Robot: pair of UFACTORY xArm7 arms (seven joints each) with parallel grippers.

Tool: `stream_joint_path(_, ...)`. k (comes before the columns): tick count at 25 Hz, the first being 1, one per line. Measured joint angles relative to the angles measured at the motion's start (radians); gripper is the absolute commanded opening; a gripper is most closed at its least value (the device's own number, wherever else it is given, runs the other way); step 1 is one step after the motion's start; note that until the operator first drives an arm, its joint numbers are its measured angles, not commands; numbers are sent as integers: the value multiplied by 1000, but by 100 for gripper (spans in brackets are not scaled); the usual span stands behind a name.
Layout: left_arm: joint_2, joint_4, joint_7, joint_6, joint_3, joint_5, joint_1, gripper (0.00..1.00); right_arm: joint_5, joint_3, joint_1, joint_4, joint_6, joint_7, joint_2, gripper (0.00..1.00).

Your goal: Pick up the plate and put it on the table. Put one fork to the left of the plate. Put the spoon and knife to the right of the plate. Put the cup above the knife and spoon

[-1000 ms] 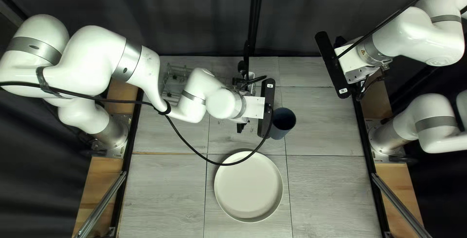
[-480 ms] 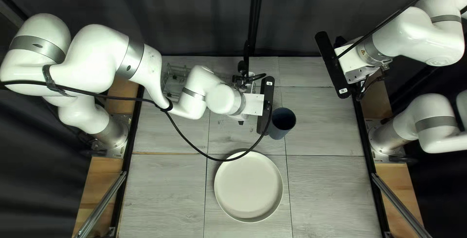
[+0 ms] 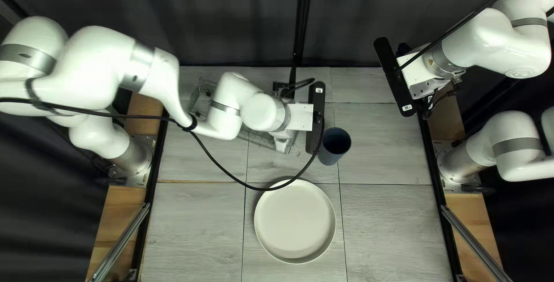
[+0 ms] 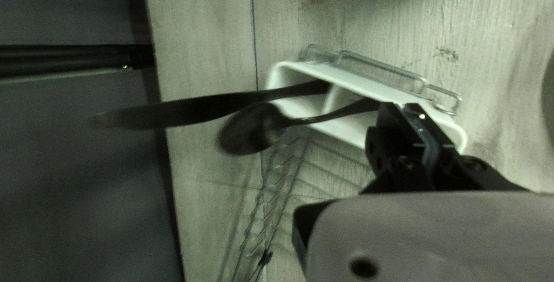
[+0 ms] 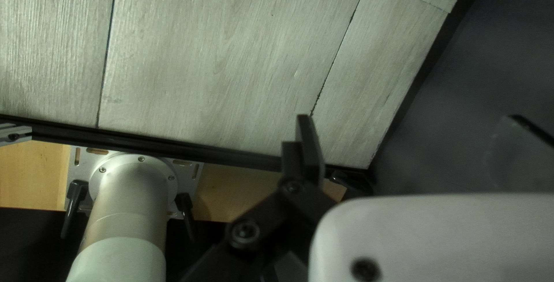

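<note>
The pale round plate [image 3: 294, 221] lies near the table's front edge. Behind it is the dark blue cup [image 3: 334, 146], beside my left gripper [image 3: 300, 117], which mostly hides beneath its arm. In the left wrist view, my left gripper [image 4: 408, 109] has its fingertips together at the rim of the white cutlery holder [image 4: 430, 109]; whether something thin is pinched cannot be seen. The spoon [image 4: 251, 132] has its handle running to the fingers; the knife [image 4: 190, 109] leans out beside it. My right gripper [image 3: 421, 89], at the back right, stands open; right wrist view: gripper [image 5: 415, 129], nothing between. No fork shows.
The wire rack [image 3: 199, 97] sits at an angle under my left arm, partly hidden; it also shows beside the holder as a wire rack [image 4: 277, 184]. A black cable [image 3: 231, 175] loops from the left arm above the table and over the plate's back rim.
The wire rack has turned, with a part now showing under the left arm nearer the table's front. The left arm's upper links shifted left; its gripper mount barely moved. Right arm, plate and cup stayed put.
</note>
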Motion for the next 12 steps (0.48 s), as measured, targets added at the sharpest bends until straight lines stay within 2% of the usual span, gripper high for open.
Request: stream_joint_path(12,-138,96,34,220,-19,-92,-28,0,0,0,0,0,0,0,0,100)
